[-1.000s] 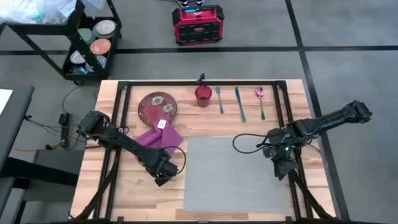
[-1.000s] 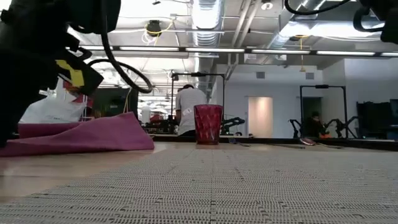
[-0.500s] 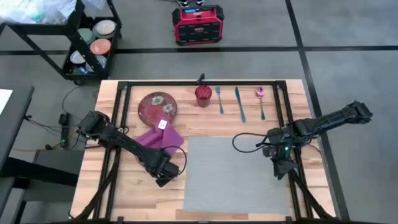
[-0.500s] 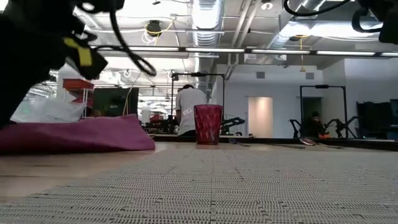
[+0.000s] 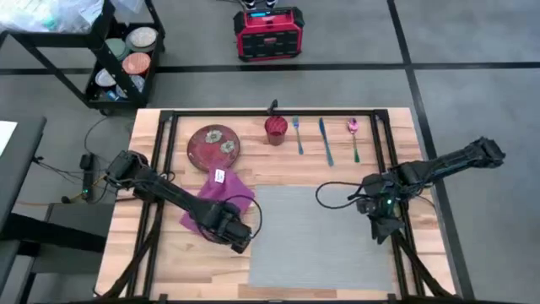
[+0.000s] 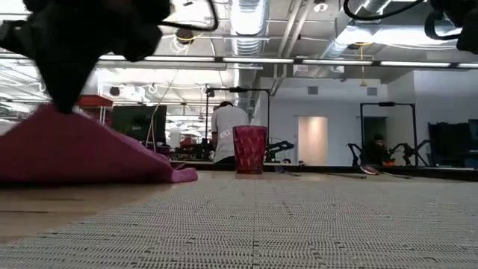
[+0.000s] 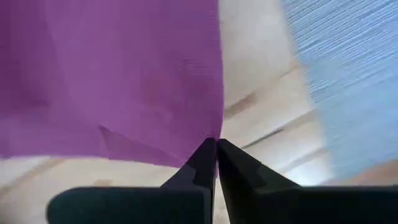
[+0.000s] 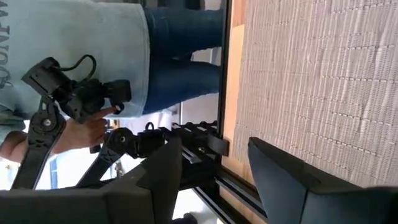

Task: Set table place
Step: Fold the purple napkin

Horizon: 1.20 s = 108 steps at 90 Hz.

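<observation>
While the right gripper (image 5: 379, 230) waits parted over the grey placemat (image 5: 321, 236), the left gripper (image 7: 216, 144) pinches the magenta napkin (image 7: 112, 74).

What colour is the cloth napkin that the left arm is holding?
Magenta: the napkin shows best in the high view.

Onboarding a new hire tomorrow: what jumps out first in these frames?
The left claw, shut on the magenta napkin, holds it pulled up into a peak just left of the big grey placemat. The placemat lies bare at the table's front centre, while the red plate, red cup and cutlery line the far edge. The right claw hangs open over the placemat's right edge.
</observation>
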### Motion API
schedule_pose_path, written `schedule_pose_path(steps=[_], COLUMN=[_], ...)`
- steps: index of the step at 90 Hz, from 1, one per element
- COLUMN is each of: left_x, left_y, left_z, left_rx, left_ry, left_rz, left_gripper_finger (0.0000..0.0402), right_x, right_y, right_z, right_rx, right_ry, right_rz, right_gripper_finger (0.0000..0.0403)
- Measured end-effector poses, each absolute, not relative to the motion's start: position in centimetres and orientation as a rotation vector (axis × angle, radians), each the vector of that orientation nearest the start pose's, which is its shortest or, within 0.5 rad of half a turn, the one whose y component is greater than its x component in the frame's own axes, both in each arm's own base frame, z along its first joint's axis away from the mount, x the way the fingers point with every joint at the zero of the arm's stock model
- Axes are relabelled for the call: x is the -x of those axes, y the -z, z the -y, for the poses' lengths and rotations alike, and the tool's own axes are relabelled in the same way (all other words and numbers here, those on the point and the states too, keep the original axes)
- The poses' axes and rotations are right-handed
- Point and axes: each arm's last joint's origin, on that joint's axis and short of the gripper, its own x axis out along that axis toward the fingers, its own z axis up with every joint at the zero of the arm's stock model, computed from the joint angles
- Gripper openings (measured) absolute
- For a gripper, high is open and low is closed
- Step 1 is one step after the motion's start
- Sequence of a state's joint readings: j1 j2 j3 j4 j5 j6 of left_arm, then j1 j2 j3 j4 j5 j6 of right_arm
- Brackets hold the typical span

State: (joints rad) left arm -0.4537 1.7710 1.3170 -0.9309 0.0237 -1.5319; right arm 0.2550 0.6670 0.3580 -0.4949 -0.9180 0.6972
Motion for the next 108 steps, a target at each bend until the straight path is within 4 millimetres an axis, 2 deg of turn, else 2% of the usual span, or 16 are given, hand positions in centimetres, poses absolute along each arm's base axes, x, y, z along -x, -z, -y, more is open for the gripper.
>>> schedule_pose_path(steps=[17, 31, 39, 60, 66, 89, 108], left_x=[-34.1, -36.7, -37.8, -39.9, -40.0, -40.5, -41.4], left_y=[-18.2, -16.2, -17.3, -23.7, -24.8, -24.0, -23.7], left_z=[16.0, 15.8, 15.3, 14.3, 14.0, 11.9, 10.1], left_rx=[1.099, 1.177, 1.152, 0.932, 0.892, 0.78, 0.736], left_ry=[-0.545, -0.493, -0.514, -0.455, -0.462, -0.459, -0.401], left_rz=[-1.216, -1.129, -1.064, -0.986, -0.967, -1.007, -0.972], left_gripper_finger=[0.0, 0.0, 0.0, 0.0, 0.0, 0.0005, 0.0063], right_x=[-11.4, -11.4, -11.4, -11.5, -11.5, -11.8, -12.4], right_y=[-18.8, -18.8, -18.9, -18.9, -18.9, -19.2, -20.0], right_z=[-5.3, -5.3, -5.4, -5.4, -5.3, -5.4, -5.6], right_rx=[-0.856, -0.84, -0.834, -0.791, -0.792, -0.785, -0.792], right_ry=[-0.793, -0.804, -0.81, -0.838, -0.838, -0.853, -0.887], right_rz=[-1.172, -1.16, -1.152, -1.117, -1.119, -1.078, -0.983], right_gripper_finger=[0.0171, 0.0171, 0.0171, 0.0171, 0.0171, 0.0171, 0.0171])
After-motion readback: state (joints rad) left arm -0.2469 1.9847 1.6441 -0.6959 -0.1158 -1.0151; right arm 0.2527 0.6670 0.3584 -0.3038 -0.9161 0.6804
